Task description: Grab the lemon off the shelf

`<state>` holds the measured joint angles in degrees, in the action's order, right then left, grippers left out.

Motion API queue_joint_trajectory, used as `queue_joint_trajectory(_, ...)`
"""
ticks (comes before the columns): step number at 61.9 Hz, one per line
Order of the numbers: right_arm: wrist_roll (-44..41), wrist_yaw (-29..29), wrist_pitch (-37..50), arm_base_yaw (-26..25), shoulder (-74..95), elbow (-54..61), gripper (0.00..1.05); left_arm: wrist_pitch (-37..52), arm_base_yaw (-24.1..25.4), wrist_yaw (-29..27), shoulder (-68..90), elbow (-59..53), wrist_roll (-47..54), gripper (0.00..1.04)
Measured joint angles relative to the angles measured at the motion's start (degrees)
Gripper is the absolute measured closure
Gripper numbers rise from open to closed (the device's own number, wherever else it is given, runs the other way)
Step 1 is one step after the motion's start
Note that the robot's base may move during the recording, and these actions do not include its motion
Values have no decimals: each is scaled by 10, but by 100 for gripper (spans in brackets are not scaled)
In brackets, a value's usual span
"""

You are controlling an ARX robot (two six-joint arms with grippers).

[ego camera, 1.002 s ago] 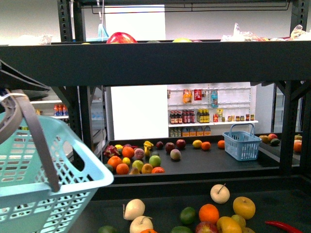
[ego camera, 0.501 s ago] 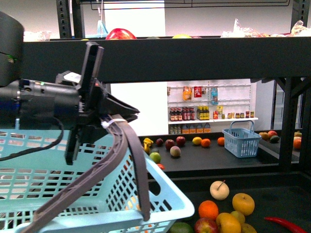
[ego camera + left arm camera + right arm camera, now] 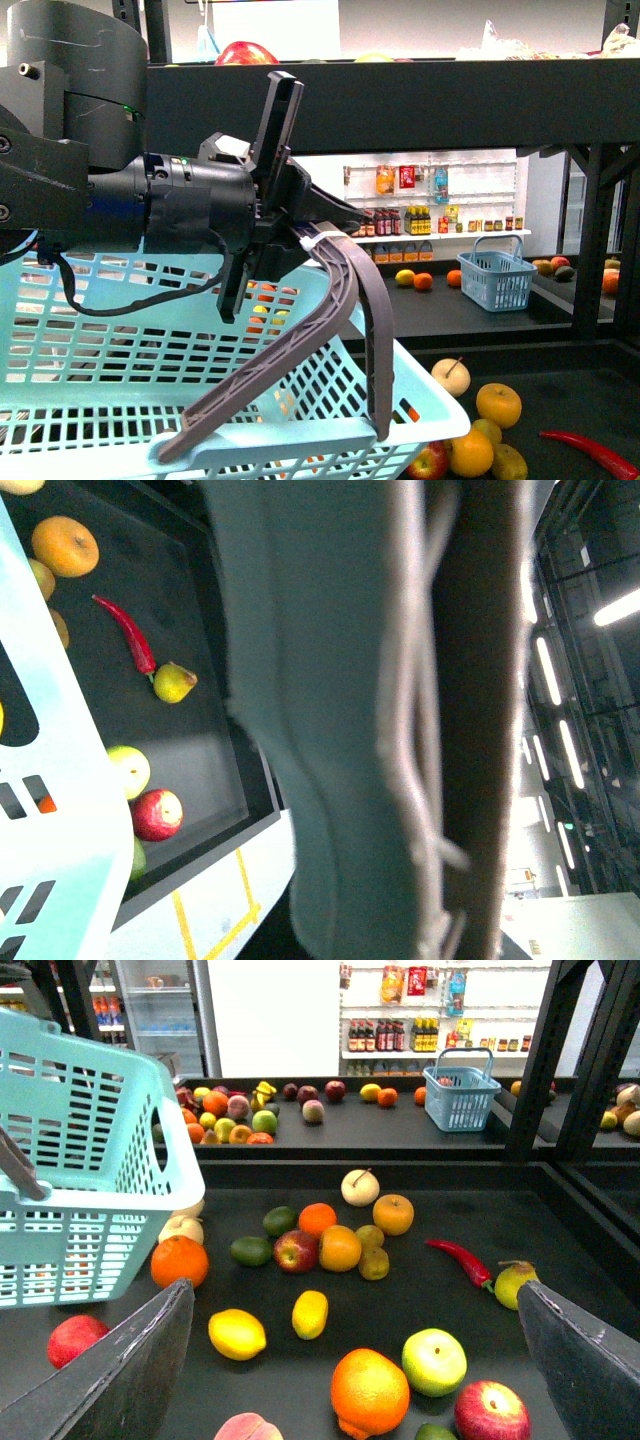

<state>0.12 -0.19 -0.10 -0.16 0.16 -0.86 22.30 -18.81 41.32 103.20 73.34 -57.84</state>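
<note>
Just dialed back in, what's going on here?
The left gripper is shut on the handles of the blue basket, holding it up at the shelf. The right gripper is open above the loose fruit on the tier. The lemon lies there untouched, not yet picked.

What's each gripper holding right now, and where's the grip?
Left gripper holds the light blue basket by its grey handle. Right gripper is open and empty.

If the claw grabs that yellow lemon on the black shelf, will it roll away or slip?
It would probably roll if nudged: the lemon is rounded and lies loose on the flat shelf. Its smooth skin may be slippery.
</note>
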Motion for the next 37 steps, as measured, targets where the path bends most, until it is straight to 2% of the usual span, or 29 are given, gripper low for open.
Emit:
queue_joint_trajectory(2,6,9,-6,3,4,-2,7,-2,-1,0,0,1,1,98)
queue_joint_trajectory(6,53,63,-85,15,55,-33,7,-3,-1,-2,0,3,2,98)
queue_joint_trajectory(10,103,61,-100,5,141,-52,7,-3,-1,-7,0,3,5,98)
queue_joint_trajectory(18,128,-12,-4,-43,330,-73,7,-3,0,-10,0,4,10,98)
queue_joint_trajectory(26,93,-103,151,-109,666,-190,7,-4,0,-8,0,5,10,98)
queue_joint_trajectory(31,74,-124,163,-113,844,-282,7,-4,0,-7,0,5,10,98)
queue_joint_trajectory(37,49,-104,150,-97,1007,-396,7,-4,0,-8,0,5,10,98)
